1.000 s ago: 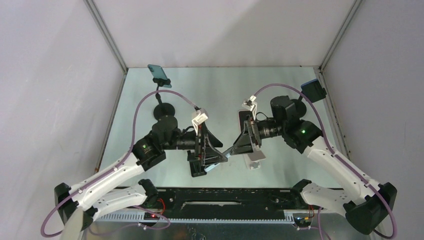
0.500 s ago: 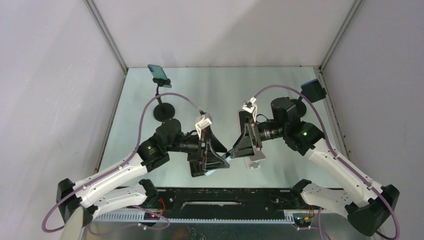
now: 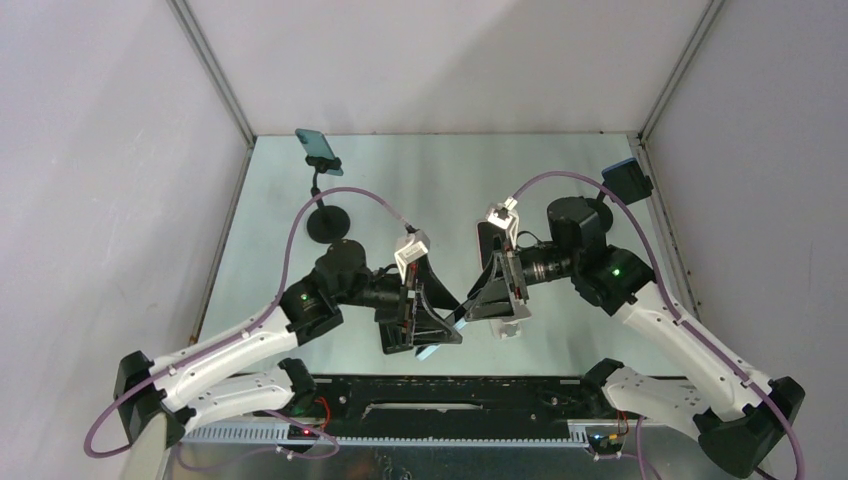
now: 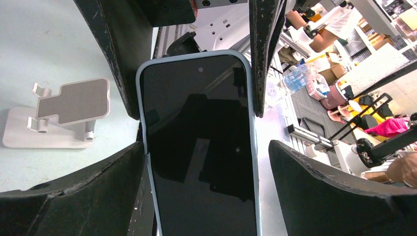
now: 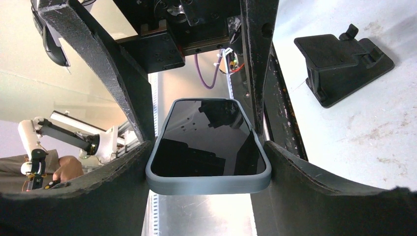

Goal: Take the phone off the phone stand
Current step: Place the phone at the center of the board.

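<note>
Brought the left fingers [image 4: 74,196] farther in over the near middle of the desk [image 3: 420,180], spread wide round the phone [image 5: 209,142] clamped by the right fingers [image 5: 98,196], clear of the white stand [image 4: 59,113]; needed squaring before closing.

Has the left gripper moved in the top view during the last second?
Yes. The left gripper has drifted toward the near table edge and slightly right, away from the round-based stand.
</note>
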Controlling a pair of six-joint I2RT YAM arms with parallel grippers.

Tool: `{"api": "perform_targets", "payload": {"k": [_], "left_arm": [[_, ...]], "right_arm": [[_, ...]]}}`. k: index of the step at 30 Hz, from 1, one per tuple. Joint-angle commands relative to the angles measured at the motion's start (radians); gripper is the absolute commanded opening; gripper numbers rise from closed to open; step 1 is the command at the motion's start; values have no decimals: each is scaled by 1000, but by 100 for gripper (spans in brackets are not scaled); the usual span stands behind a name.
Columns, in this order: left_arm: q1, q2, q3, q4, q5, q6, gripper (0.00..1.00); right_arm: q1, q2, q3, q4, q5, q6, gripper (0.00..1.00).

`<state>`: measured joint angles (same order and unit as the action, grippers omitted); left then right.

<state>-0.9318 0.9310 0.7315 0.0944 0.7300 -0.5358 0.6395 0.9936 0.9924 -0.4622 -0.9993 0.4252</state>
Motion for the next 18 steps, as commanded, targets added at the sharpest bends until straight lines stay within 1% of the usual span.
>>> {"api": "perform_targets", "payload": {"k": [1,5,11,14,18], "left_arm": [[-15,10,-4,59,37,-18,98],[-15,23,-4,56,24,-19,98],[-15,27,19,-19,-48,28,98],[-15,35,24,-35,-50,34,98],[-15,52,24,-15,-22,19,98]], "right_arm": [[3,-27,52,51,-34,-3,0],[3,-28,52,54,-36,3,0],[4,-34,51,42,-38,0,0],[4,-39,51,43,-36,-3,0],[3,-39,51,44,-18,-5,0]]}}
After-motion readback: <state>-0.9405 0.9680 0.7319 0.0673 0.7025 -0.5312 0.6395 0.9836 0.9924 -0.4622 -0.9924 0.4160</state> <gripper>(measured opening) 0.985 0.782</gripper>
